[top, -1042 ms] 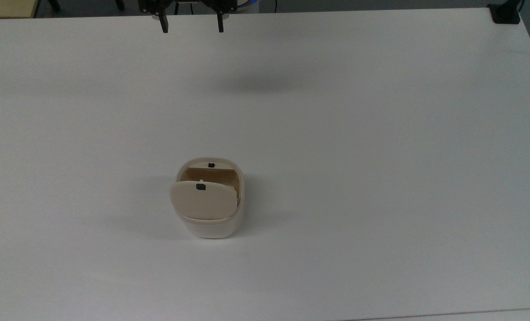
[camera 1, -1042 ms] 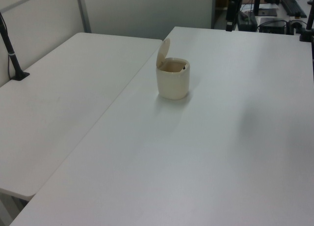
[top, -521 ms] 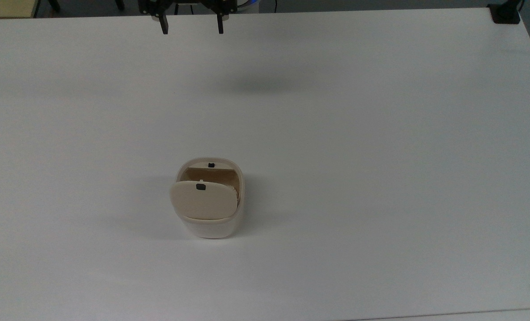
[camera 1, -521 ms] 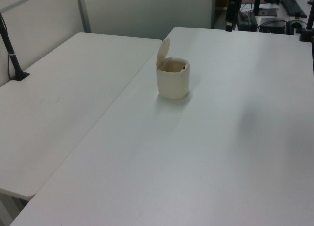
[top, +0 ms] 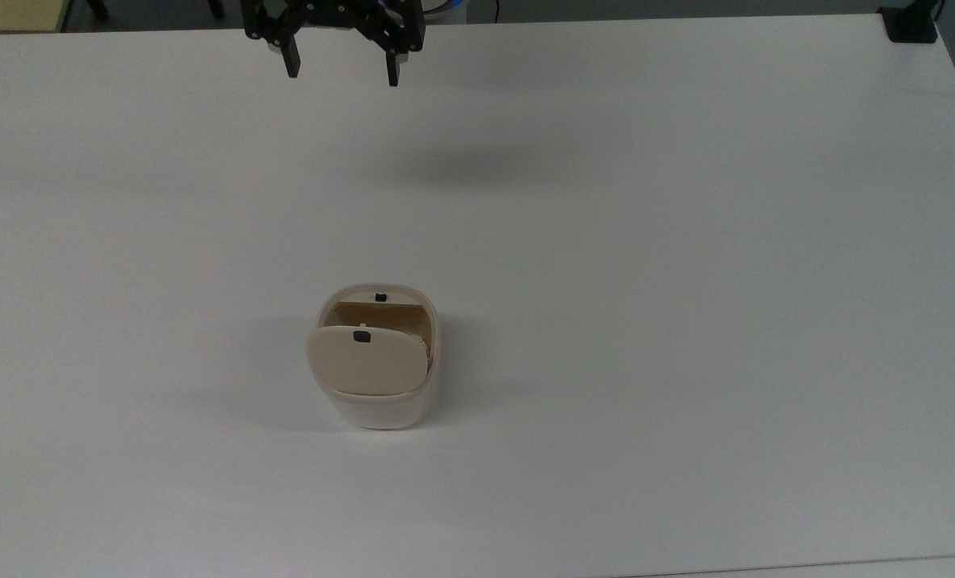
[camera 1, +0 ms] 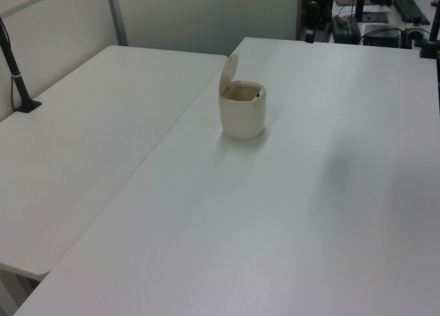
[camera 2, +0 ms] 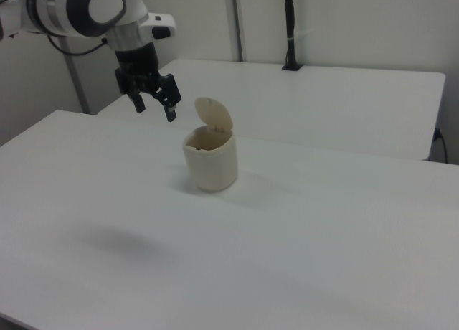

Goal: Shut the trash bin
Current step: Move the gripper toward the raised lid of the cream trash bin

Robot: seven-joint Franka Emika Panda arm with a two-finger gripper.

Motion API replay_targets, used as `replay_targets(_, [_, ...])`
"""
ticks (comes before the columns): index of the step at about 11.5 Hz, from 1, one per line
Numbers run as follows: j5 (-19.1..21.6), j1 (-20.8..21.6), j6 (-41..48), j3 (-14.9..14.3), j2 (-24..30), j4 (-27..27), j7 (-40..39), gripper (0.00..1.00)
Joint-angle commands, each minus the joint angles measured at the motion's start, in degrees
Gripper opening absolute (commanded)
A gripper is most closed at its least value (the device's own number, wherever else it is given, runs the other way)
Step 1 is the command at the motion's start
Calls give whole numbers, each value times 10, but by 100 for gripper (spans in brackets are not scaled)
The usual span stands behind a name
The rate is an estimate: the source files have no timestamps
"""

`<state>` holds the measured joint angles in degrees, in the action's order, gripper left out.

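The trash bin (top: 381,411) is a small cream tub standing near the middle of the white table (top: 686,321). Its flap lid (top: 369,365) is raised on the hinge, leaving the mouth uncovered, with a small black button on the lid and another at the far rim. The bin (camera 1: 242,113) and raised lid (camera 1: 229,74) also appear in the left view, and the bin (camera 2: 210,163) and lid (camera 2: 214,115) in the right view. My gripper (top: 342,72) hangs open and empty above the table's far edge, well away from the bin. In the right view the gripper (camera 2: 154,109) is up in the air left of the lid.
A black clamp (top: 911,24) sits on the table's corner at the top view's upper right. A second white table (camera 1: 82,123) adjoins on the left view's left, with a black post (camera 1: 17,75) on it. Bare tabletop surrounds the bin.
The gripper has moved a little further into the top view, toward the bin, still open. The bin and its lid have not moved.
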<state>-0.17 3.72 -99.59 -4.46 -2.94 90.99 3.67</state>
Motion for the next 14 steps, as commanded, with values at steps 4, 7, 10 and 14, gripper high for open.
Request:
replay_targets(4, [5,1,-53,-1,-43,-48,172,94])
replay_targets(7, [5,2,-138,-1,-57,-48,293,87])
replay_targets(10, [4,6,-212,-1,-73,-48,365,77])
replay_targets(14, [5,12,-299,-2,-120,-77,493,16])
